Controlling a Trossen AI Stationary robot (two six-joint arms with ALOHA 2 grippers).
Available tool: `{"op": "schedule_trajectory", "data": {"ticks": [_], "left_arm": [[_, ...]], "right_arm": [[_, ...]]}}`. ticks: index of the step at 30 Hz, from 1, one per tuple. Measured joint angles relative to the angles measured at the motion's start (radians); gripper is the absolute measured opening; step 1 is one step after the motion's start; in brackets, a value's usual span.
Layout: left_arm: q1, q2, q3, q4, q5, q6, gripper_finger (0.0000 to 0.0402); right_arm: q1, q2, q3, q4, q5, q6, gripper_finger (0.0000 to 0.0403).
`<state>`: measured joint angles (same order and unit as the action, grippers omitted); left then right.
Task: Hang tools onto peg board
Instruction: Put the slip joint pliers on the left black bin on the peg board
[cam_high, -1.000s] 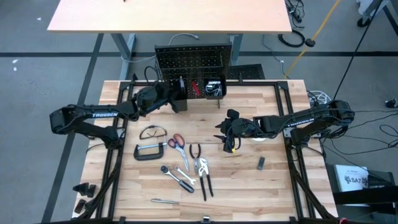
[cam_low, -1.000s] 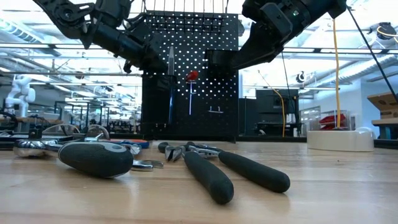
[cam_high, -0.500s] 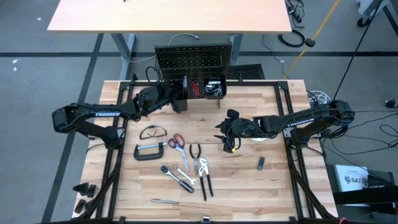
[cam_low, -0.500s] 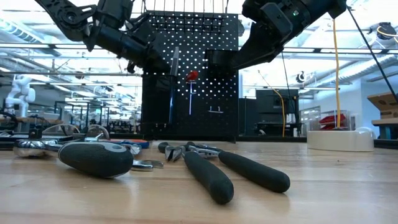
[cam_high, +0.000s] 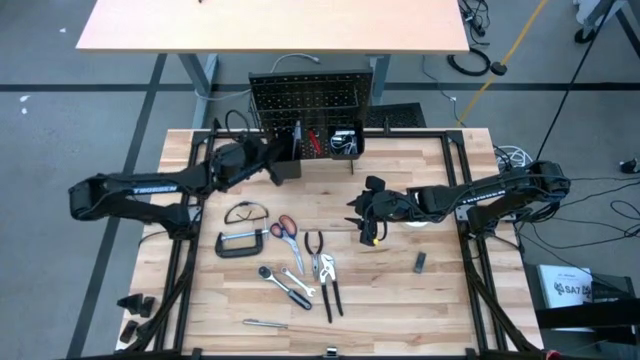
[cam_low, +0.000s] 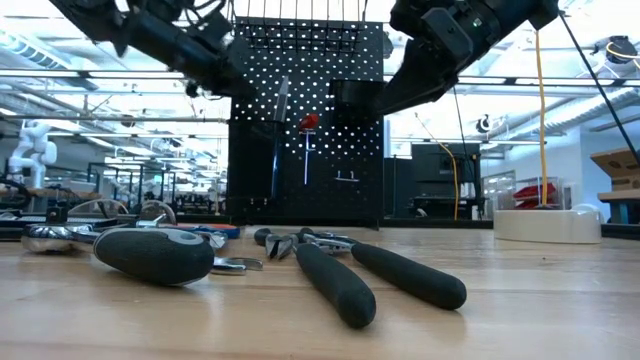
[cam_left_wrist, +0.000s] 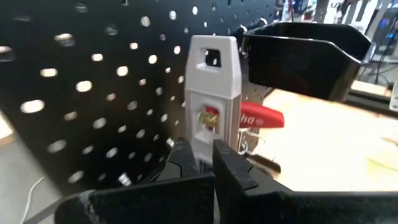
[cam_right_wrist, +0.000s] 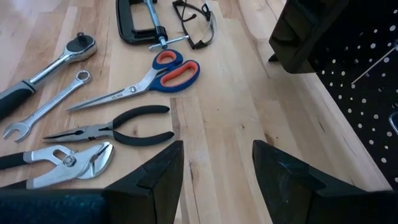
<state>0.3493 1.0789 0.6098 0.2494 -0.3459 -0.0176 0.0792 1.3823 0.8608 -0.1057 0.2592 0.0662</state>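
The black peg board (cam_high: 310, 95) stands at the table's far edge, with a red screwdriver (cam_high: 313, 142) hanging on it and a black bin (cam_high: 345, 142) at its foot. My left gripper (cam_high: 272, 160) is shut and empty by a blue-grey level (cam_left_wrist: 212, 74), which stands upright in the black bin at the board (cam_left_wrist: 93, 93); the level also shows in the low view (cam_low: 280, 130). My right gripper (cam_high: 358, 222) hovers open and empty over the table's middle, right of the loose tools. Scissors (cam_right_wrist: 149, 78), pliers (cam_right_wrist: 115, 132), C-clamp (cam_high: 240, 243) and safety glasses (cam_high: 245, 212) lie flat on the table. My left gripper has its two fingers (cam_left_wrist: 186, 158) closed on nothing in front of the level, below the vial window (cam_left_wrist: 208, 118), toward its lower end. The fingers come level from the table's left and near side. The level stands about upright, in the bin, its end with the hanging hole (cam_left_wrist: 212, 58) uppermost, close to the board.
A ratchet wrench (cam_high: 285, 285), a spanner (cam_high: 295, 262), slip-joint pliers (cam_high: 327, 280) and a thin tool (cam_high: 265, 323) lie near the table's front. A small dark piece (cam_high: 420, 262) lies right of them. A white tape roll (cam_low: 545, 225) sits at the right.
My left arm has drawn back toward the table's left edge and risen in the low view, still shut but empty, leaving the level in the bin. The level's top has shifted a little toward the red screwdriver, so it stands slightly tilted against the board.
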Motion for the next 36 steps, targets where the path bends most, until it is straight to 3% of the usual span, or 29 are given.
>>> {"op": "schedule_trajectory", "data": {"ticks": [7,12,25,29,36], "left_arm": [[-0.075,-0.186,0.0,-0.287,-0.002,-0.071,0.0],[-0.164,-0.246,0.0,-0.489,0.062,-0.181,0.0],[-0.455,-0.187,0.0,-0.855,0.181,-0.469,0.0],[-0.536,-0.145,0.0,-0.889,0.243,-0.5,0.0],[-0.606,-0.092,0.0,-0.884,0.246,-0.49,0.0]], "right_arm": [[0.0,0.0,0.0,-0.005,0.0,0.0,0.0185],[0.0,0.0,0.0,-0.002,0.0,0.0,0.0185],[0.0,0.0,0.0,0.028,0.0,0.001,0.0185],[0.0,0.0,0.0,0.028,0.0,0.001,0.0185],[0.0,0.011,0.0,0.022,0.0,0.052,0.0185]]}}
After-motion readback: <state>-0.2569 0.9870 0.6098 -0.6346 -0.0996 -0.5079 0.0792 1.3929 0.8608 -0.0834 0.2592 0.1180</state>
